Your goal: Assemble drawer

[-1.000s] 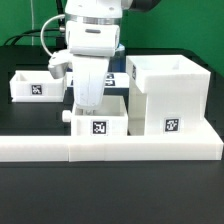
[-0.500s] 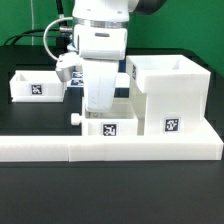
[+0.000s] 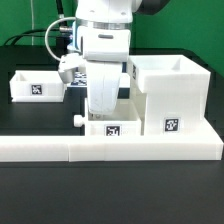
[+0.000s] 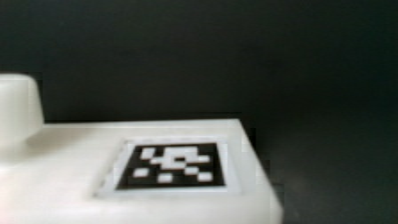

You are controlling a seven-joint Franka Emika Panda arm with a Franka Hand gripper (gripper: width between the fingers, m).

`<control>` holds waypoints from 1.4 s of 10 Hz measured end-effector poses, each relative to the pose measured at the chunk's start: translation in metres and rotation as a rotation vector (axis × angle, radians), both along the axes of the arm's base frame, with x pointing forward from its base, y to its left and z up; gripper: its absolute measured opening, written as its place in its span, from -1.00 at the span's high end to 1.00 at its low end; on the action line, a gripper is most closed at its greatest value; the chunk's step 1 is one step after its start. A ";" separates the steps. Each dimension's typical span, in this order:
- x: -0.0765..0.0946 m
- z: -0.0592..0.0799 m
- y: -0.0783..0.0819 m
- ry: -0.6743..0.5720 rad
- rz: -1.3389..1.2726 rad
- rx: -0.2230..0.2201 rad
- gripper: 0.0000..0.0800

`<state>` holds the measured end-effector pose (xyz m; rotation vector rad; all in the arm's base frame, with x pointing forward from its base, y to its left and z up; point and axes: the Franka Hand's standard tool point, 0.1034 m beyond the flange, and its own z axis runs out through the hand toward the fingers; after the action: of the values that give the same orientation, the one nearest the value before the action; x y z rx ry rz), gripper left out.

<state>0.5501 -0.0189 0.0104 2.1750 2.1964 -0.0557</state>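
A white drawer tray [image 3: 108, 128] with a square tag and a round knob [image 3: 78, 119] sits in the middle, close against the tall white housing [image 3: 168, 95] on the exterior view's right. My gripper [image 3: 103, 113] reaches down into this tray and appears shut on its wall; the fingertips are hidden by it. The wrist view shows the tray's tagged wall [image 4: 175, 166] very close and the knob [image 4: 15, 105] beside it, with no fingers visible. A second tagged tray [image 3: 35, 86] rests at the back on the exterior view's left.
A long low white L-shaped border wall [image 3: 110, 149] runs along the front, right in front of the held tray and the housing. Black tabletop [image 3: 40, 118] lies between the second tray and the wall. Cables hang behind the arm.
My gripper and the tray have moved toward the exterior view's right, up against the housing. The tray now sits at about the same height as a second ago.
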 end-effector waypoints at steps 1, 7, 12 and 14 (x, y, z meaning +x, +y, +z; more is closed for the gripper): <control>0.000 0.000 0.003 -0.001 0.005 0.001 0.89; 0.000 0.000 0.002 -0.001 0.012 -0.005 0.89; 0.000 0.000 0.002 0.000 0.035 -0.014 0.89; 0.000 0.000 0.001 0.000 0.034 -0.014 0.89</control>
<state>0.5501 -0.0177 0.0102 2.1296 2.2248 -0.0696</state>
